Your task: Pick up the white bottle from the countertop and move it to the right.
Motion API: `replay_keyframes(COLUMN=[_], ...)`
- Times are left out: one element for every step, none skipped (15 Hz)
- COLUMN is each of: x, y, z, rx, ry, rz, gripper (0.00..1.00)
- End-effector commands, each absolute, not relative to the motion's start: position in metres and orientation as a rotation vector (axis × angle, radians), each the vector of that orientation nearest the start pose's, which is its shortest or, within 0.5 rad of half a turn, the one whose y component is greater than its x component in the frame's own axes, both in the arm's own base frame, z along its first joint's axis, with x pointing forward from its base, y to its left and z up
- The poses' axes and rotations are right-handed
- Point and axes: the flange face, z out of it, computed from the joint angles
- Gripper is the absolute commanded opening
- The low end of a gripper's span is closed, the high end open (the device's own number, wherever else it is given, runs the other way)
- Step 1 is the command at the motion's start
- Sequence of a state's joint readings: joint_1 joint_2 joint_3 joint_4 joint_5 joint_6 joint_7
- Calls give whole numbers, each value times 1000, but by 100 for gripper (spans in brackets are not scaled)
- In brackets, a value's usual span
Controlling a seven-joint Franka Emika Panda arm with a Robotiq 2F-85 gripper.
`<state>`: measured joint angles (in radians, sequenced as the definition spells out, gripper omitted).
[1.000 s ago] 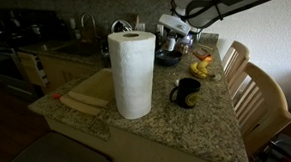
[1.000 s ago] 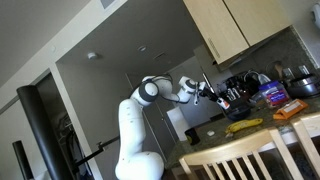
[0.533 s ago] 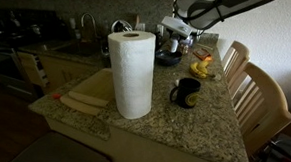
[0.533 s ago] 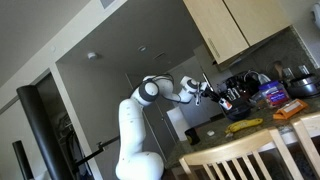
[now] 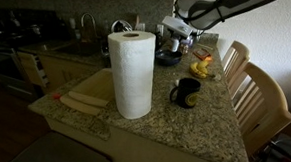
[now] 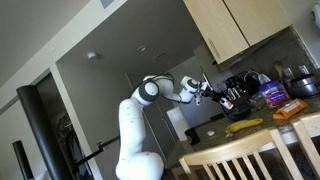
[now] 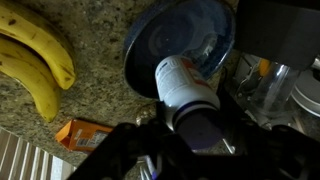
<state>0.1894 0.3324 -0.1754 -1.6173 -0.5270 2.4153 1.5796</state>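
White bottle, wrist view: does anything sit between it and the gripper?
Nothing visible does. The white bottle shows right at the gripper, in the gap between its fingers, with the bowl behind it. The bananas lie off to the side. The jaws grip the bottle.

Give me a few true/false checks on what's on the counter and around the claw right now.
1. The tall white paper towel roll stands upright on the speckled granite countertop. True.
2. The black ceramic mug lies tipped on its side. False: it stands upright beside the roll.
3. In the wrist view, the small white plastic bottle sits between the fingers of the claw. True.
4. The yellow bananas lie inside the dark round bowl. False: they lie on the countertop beside it.
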Motion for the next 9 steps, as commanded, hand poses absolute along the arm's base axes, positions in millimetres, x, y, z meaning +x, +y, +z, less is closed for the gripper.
replay_keyframes(x=[692,692,692,692,691,691,691,691,691], y=[16,16,16,16,18,18,17,17,17], z=[487,487,487,487,487,487,487,487,487], rx=[-2418,-2414,-2407,-2405,-2407,-2408,-2407,-2408,-2410], ry=[1772,1776,1781,1783,1781,1786,1786,1784,1783], rz=[-1084,-1099,-1108,-1123,-1137,-1148,-1159,-1168,-1173], gripper=[30,80,81,86,92,99,100,100,100])
